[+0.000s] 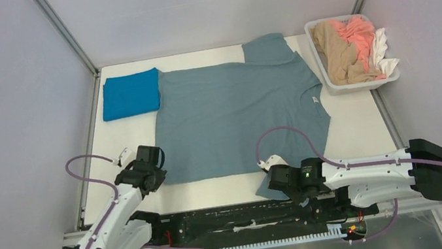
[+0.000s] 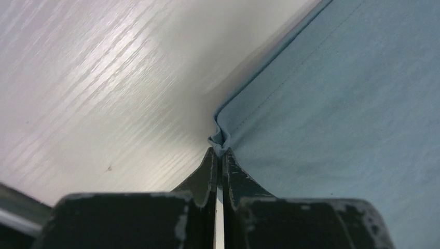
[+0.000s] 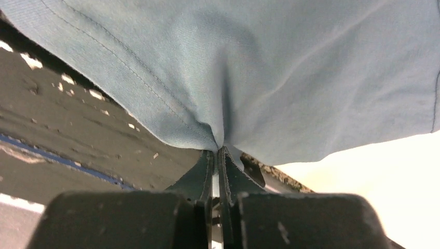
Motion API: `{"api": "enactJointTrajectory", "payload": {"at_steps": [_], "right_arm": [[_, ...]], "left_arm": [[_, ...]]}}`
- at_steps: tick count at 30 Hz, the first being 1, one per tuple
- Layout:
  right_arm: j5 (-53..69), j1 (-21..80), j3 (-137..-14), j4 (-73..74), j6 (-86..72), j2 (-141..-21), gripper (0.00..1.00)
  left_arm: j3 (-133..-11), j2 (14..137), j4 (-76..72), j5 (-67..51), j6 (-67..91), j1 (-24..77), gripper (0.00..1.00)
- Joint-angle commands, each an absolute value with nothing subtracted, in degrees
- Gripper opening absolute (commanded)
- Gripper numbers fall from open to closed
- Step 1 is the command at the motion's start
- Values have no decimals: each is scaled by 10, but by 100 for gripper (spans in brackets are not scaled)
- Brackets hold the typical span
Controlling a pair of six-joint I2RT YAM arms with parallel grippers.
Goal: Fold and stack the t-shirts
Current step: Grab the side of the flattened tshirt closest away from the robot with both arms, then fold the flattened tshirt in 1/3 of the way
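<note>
Top external: large grey-blue t-shirt lies spread flat mid-table, neck towards the right, hem towards the left, one sleeve at the far edge and the other at the near edge. Cobalt blue t-shirt sits folded into a rectangle at the far left corner. Its right edge meets the far hem corner of the grey-blue one, and I can't tell if they overlap. White basket is at the far right corner, just beside the grey-blue shirt's far shoulder, holding tan, coral and white clothes piled above its rim. Purple cable of the right arm loops up over the near part of the spread shirt, while the left arm's loop stays over bare table, off the cloth. Left wrist: left gripper is pinched tight on the near hem corner of the grey-blue shirt. The fingers are pressed together with only a small bunched fold of hem poking out past the tips, and the rest of the cloth lies flat on the table to the right. Right wrist: right gripper is likewise clamped, no gap, on the edge of the near sleeve. Cloth puckers into the tips and fans out above them. That sleeve reaches the table's near edge beside the scuffed black base rail, which shows to the left of the grip point.
</note>
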State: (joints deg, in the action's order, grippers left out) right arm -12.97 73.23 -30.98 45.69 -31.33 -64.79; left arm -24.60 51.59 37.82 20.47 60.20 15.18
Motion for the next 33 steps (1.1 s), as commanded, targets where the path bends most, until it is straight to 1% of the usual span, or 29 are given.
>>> {"api": "enactJointTrajectory", "payload": {"at_steps": [1, 3, 9, 11, 14, 16, 20, 22, 27, 31, 33], "right_arm": [[-88, 732, -335, 526, -302, -613, 0], [-56, 733, -334, 554, -307, -593, 0], [-48, 737, -342, 604, -331, -533, 0], [-85, 736, -351, 602, -335, -533, 0], [-182, 734, -392, 606, -362, -541, 0], [-254, 719, -418, 607, -369, -550, 0], [-359, 641, -455, 590, -349, -571, 0], [-385, 592, -473, 562, -326, -575, 0], [-398, 508, -487, 430, -242, -595, 0], [-469, 459, -515, 366, -210, -627, 0], [-460, 434, -521, 323, -180, -637, 0]], "left_arm": [[-256, 452, 481, 193, 610, 153, 2], [-243, 416, 482, 146, 621, 154, 2], [-250, 339, 520, 99, 644, 157, 2], [-258, 322, 531, 104, 653, 158, 2], [-262, 315, 531, 125, 651, 159, 2], [-263, 333, 504, 124, 637, 159, 2], [-269, 404, 432, 96, 631, 159, 2], [-277, 428, 402, 104, 634, 159, 2], [-315, 478, 354, 140, 639, 158, 2], [-350, 533, 333, 163, 632, 157, 2], [-371, 564, 325, 172, 628, 157, 2]]}}
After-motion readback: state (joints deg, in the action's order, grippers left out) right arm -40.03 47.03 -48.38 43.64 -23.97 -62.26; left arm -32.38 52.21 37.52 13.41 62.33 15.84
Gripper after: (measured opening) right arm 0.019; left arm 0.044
